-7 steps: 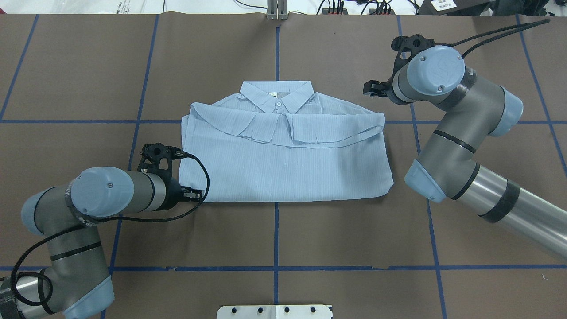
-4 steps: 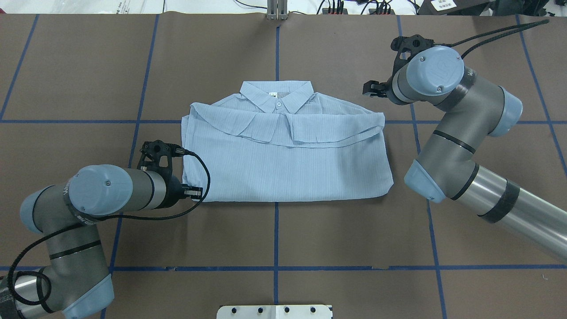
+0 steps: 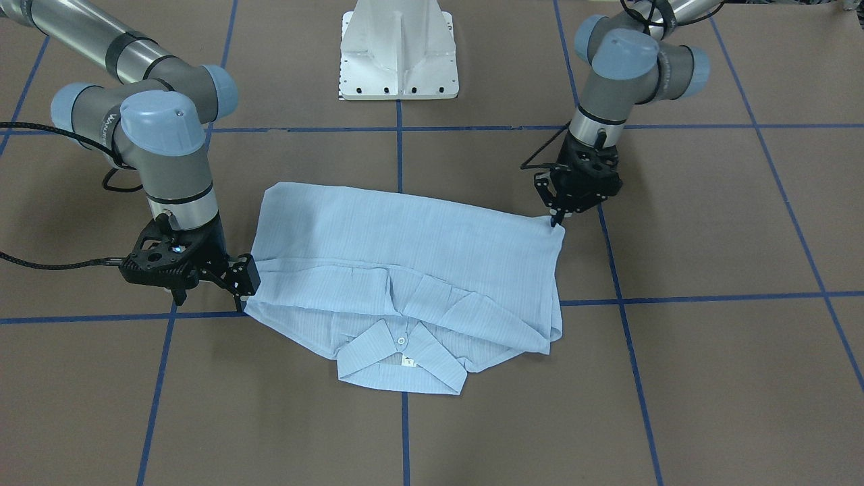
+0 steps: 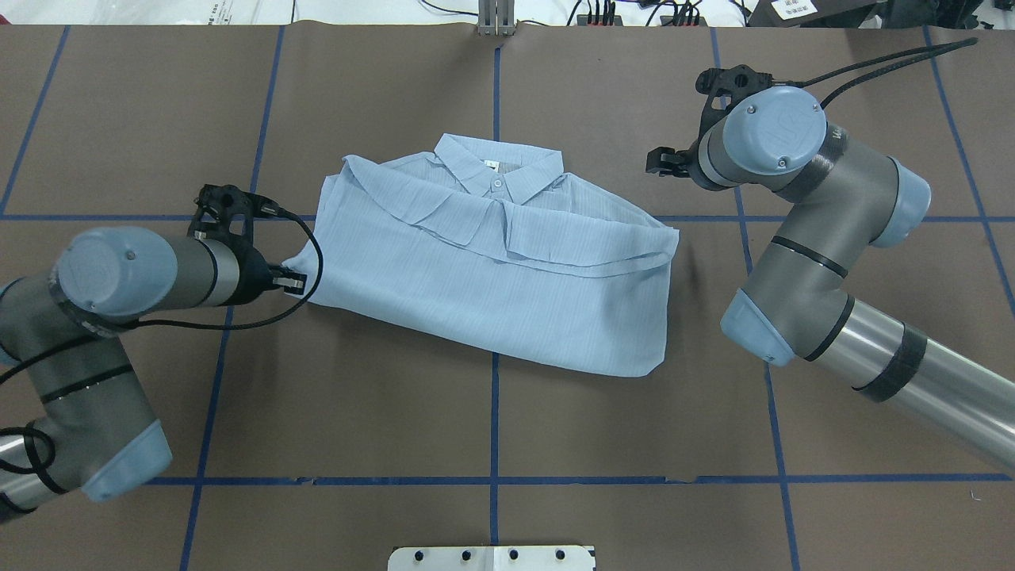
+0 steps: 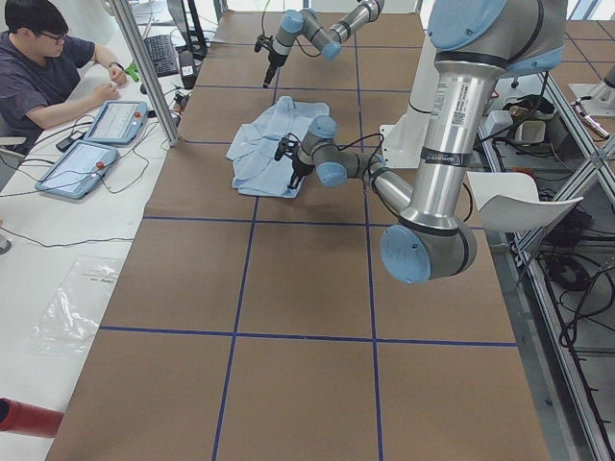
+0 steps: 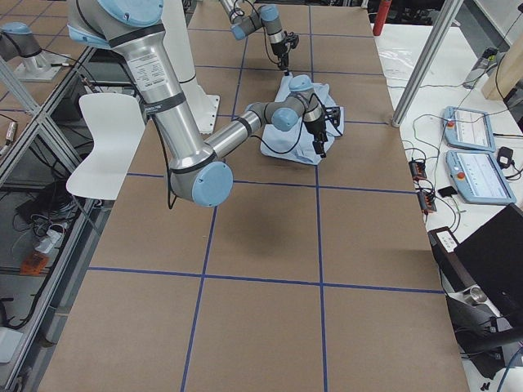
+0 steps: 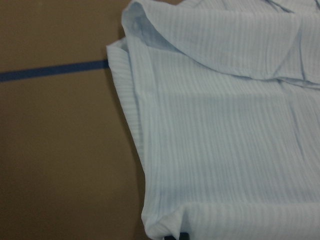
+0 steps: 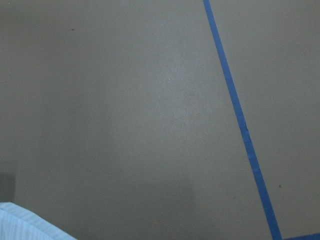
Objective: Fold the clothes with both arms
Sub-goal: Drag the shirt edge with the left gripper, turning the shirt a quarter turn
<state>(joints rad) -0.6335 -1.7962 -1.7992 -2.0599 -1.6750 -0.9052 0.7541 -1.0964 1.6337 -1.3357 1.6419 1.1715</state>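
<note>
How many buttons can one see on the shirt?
1: a button just below the collar of the shirt. Others may be hidden under the folded cloth.

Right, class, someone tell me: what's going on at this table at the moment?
A light blue shirt lies partly folded on the table. The left claw pinches one corner of it. The right claw hangs beside the opposite edge of the shirt, holding nothing that shows.
</note>
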